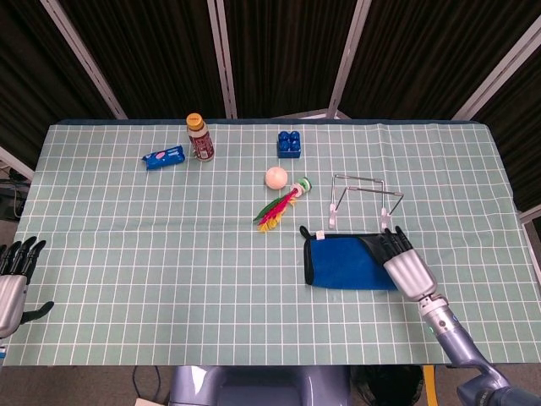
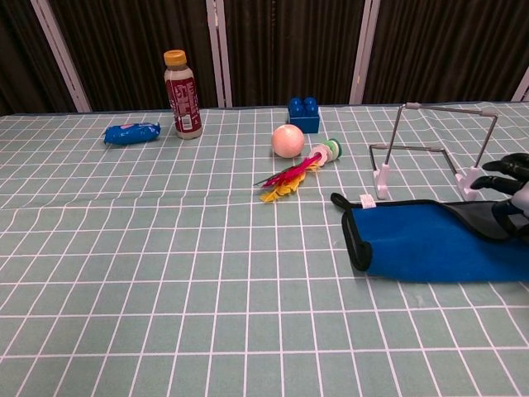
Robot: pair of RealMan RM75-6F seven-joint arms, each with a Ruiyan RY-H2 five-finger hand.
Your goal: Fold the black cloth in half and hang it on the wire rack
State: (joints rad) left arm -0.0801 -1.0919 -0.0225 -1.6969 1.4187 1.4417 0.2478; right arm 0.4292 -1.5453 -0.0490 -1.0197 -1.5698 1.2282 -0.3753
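Note:
The cloth [image 1: 347, 262], blue inside with black edging, lies flat on the checked table right of centre, also in the chest view [image 2: 421, 244]. Its white tag points toward the wire rack [image 1: 365, 196], which stands just behind it [image 2: 434, 149]. My right hand [image 1: 406, 269] lies over the cloth's right end with its fingers half bent, closing, reaching toward the rack's near foot; the chest view shows only its fingers [image 2: 512, 169] at the frame edge. Whether the thumb pinches the fabric is hidden. My left hand [image 1: 10, 283] hovers open off the table's front left corner.
A brown bottle [image 1: 199, 137] and a blue packet [image 1: 163, 157] stand at the back left. A blue block [image 1: 290, 143], a pink ball [image 1: 275, 177] and a feathered shuttlecock [image 1: 281, 205] lie near the middle, left of the rack.

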